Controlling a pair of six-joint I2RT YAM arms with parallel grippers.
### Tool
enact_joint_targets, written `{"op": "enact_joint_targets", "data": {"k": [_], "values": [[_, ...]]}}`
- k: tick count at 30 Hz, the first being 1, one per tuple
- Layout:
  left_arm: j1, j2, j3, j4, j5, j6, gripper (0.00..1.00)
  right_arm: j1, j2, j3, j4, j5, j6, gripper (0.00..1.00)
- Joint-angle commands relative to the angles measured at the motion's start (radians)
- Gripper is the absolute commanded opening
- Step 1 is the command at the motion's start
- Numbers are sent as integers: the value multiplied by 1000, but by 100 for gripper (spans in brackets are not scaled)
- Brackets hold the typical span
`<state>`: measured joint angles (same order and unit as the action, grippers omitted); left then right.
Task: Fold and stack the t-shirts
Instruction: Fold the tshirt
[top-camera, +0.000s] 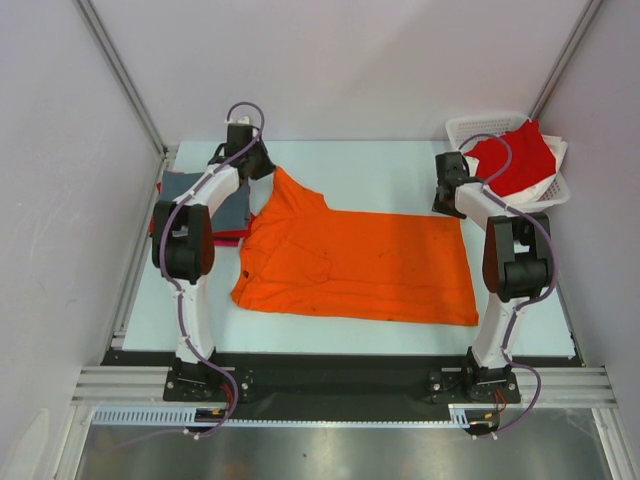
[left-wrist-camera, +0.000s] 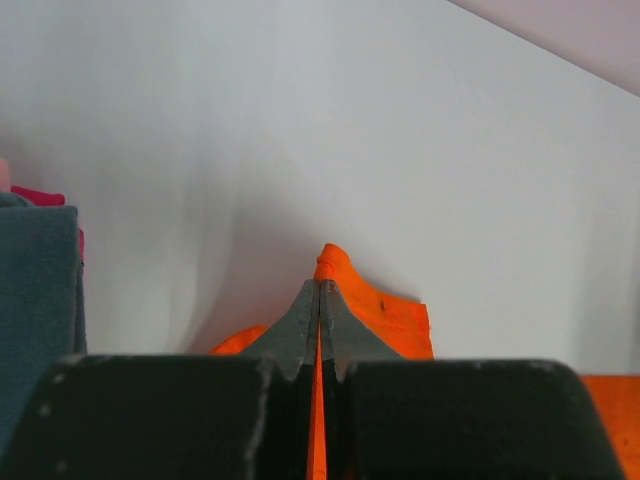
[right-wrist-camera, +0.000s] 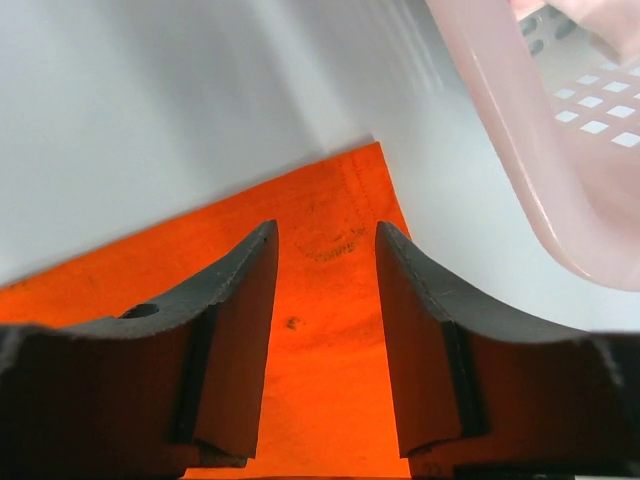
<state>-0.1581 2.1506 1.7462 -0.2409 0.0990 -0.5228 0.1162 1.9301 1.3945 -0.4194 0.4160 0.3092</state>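
Left gripper (left-wrist-camera: 319, 287) jaws pressed together, pinching far-left tip of orange t-shirt (top-camera: 360, 265); right gripper (right-wrist-camera: 325, 240) jaws spread above its far-right corner, beside white basket (top-camera: 468, 128) holding red t-shirt (top-camera: 518, 160); orange t-shirt flat on pale table (top-camera: 390, 165), long axis left-right; bare strip beyond; grey t-shirt (top-camera: 177, 188) folded at left edge; pale walls (top-camera: 350, 60) around

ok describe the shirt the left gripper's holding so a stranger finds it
On the pale table, one shirt lies spread across the middle, a corner in the left gripper: the orange t-shirt. The grey shirt is folded; the red shirt sits in a basket.
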Motion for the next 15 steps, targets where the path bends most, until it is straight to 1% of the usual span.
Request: {"op": "enact_joint_targets", "data": {"k": [1, 5, 10, 15], "values": [[35, -9, 24, 26, -22, -9, 0, 7, 33, 20, 16, 27, -5, 50], [68, 11, 64, 8, -28, -5, 0, 5, 29, 24, 37, 4, -4, 52], [84, 51, 134, -20, -21, 7, 0, 5, 59, 69, 34, -16, -7, 53], [97, 78, 145, -37, -36, 10, 1, 5, 93, 109, 28, -16, -12, 54]]}}
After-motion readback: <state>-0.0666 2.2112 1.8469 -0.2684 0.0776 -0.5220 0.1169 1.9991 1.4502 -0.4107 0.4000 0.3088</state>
